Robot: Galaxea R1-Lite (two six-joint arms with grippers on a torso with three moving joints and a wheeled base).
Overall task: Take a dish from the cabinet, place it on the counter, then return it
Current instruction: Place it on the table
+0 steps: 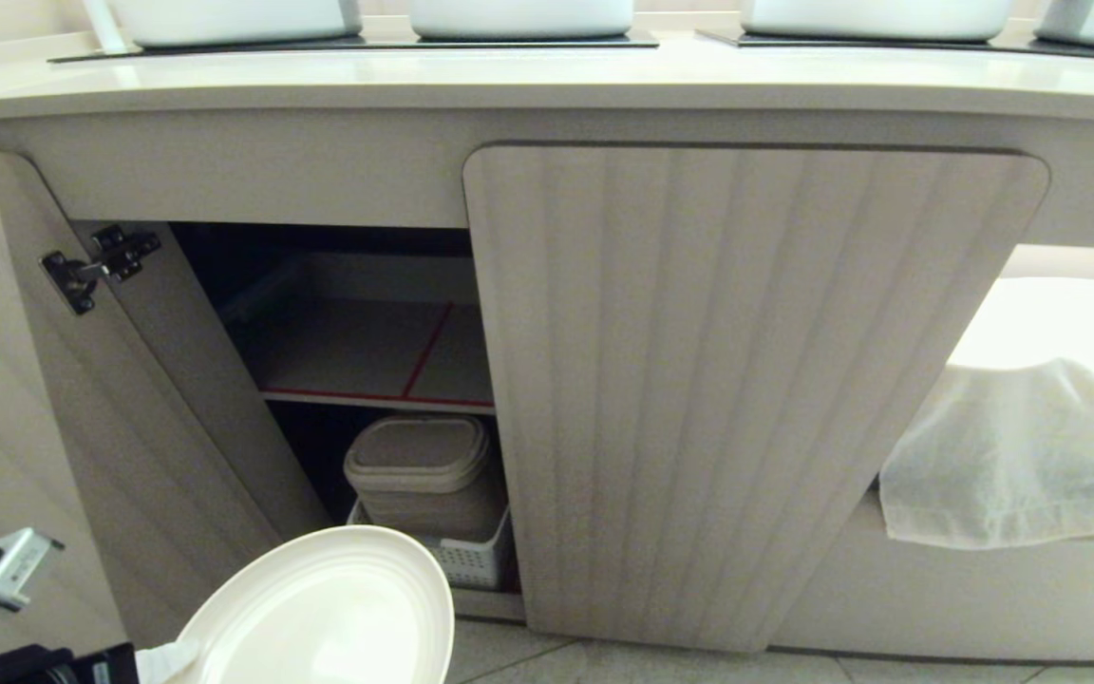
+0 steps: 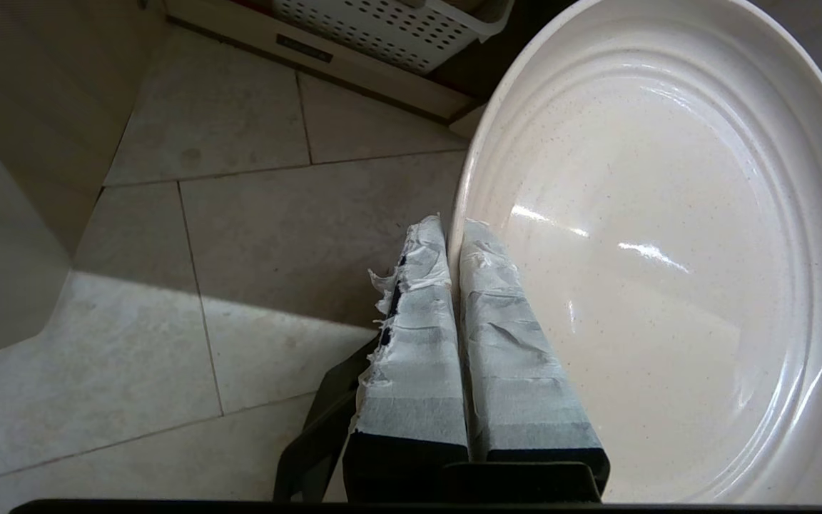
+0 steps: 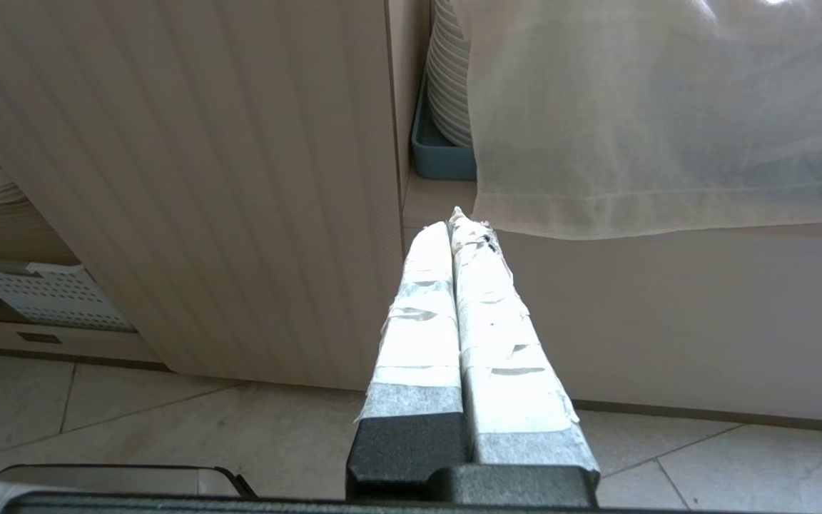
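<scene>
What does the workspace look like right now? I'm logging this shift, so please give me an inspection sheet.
Surface: long cream-white counter, white basins along its back.
Job's things: round off-white dish pinched at its rim, outside the beige fluted cabinet; left door open.
Clutter: beige lidded tub in perforated white basket; sheer white cloth.
Grippers: left tool shut on dish; right tool shut, empty.
Cables: nothing seen.
Surroundings: pale tiled floor.

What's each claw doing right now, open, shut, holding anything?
Left claw: shut on the rim of the dish, held low in front of the open cabinet.
Right claw: shut, empty, near the closed door.
</scene>
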